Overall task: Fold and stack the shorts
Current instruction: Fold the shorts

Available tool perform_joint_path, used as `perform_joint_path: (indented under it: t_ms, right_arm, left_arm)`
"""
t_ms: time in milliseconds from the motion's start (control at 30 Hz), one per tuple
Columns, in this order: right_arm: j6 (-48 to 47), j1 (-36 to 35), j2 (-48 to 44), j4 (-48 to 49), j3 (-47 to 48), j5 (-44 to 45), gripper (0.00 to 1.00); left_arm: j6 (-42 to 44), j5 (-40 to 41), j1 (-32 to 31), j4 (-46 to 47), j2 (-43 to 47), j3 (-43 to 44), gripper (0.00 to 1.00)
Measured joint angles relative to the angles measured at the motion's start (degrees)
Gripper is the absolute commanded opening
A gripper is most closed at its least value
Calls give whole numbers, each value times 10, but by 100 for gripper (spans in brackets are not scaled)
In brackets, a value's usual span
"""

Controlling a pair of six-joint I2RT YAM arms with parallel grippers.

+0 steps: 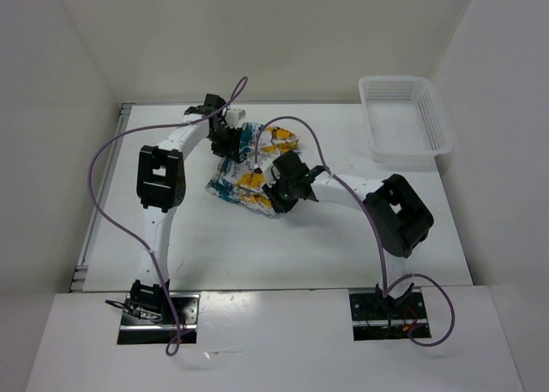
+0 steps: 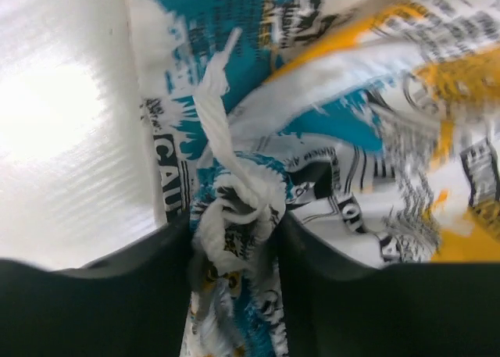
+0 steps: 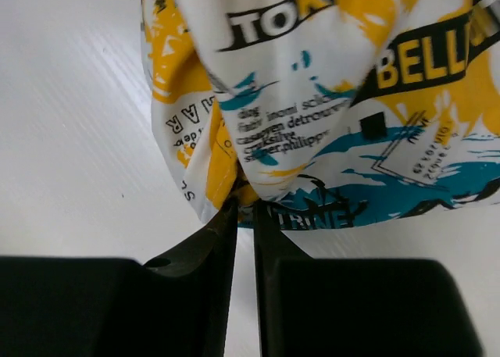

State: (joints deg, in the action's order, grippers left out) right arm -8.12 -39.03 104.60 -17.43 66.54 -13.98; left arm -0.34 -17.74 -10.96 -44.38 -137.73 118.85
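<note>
White left arm (image 1: 161, 231) and right arm (image 1: 347, 189), boxy black joints (image 1: 160, 177), black left gripper (image 2: 234, 244) and right gripper (image 3: 244, 220) — purple cables (image 1: 91, 167) run to base plates (image 1: 184, 310) at the table's (image 1: 257, 255) near edge.

The shorts (image 1: 230, 186) lie bunched on the table (image 1: 257, 250), a little behind its middle. The left gripper (image 1: 230, 143) sits at their far left end, with cloth caught between its fingers. The right gripper (image 1: 273, 202) sits at their near right edge, cloth pinched in its tips. The perforated basket (image 1: 399, 80) stands in the far right corner, well apart from the shorts.
</note>
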Motion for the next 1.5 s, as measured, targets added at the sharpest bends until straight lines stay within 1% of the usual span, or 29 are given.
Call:
perform_joint_path:
  t_ms: [33,100,133,167,333,533,633,733,800,833,900,1000,1100,1133,1267,1367,1500]
  right_arm:
    - [-11,-10,4,2,-5,8,16]
    - [-26,-25,18,6,-7,24,16]
    - [-33,-30,26,9,-7,31,15]
    - [-38,-30,29,14,-5,37,13]
    - [-51,-29,30,27,-5,83,12]
    - [-97,-16,40,48,-1,176,12]
    - [-118,12,57,51,23,211,15]
    - [-134,37,71,48,50,224,17]
    - [-143,47,73,41,71,223,17]
    - [-146,49,73,37,82,221,17]
    - [-152,49,72,27,105,213,17]
    - [-154,48,55,17,115,190,17]
    - [-145,48,19,7,117,161,17]
    - [-138,48,7,3,123,149,17]
    - [-105,43,-9,3,175,103,17]
    - [-79,25,9,15,211,74,17]
    - [-59,-12,74,42,255,43,15]
  left_arm:
    - [3,2,0,2,0,-6,32]
    - [0,5,0,7,0,-9,26]
    - [0,6,0,11,0,-12,26]
    - [1,6,0,14,0,-15,22]
    - [0,10,-1,35,12,-38,19]
    - [0,19,2,52,27,-62,19]
    - [0,25,3,68,48,-97,19]
    - [0,23,3,86,82,-154,21]
    - [0,18,4,88,97,-180,22]
    - [0,16,5,89,100,-185,24]
    - [1,13,5,90,101,-187,24]
    - [1,9,5,85,99,-177,25]
    - [1,5,5,83,96,-158,25]
    - [1,4,5,84,96,-153,27]
    - [1,1,5,84,96,-146,29]
    - [1,1,5,79,96,-142,31]
    - [1,0,5,75,96,-136,33]
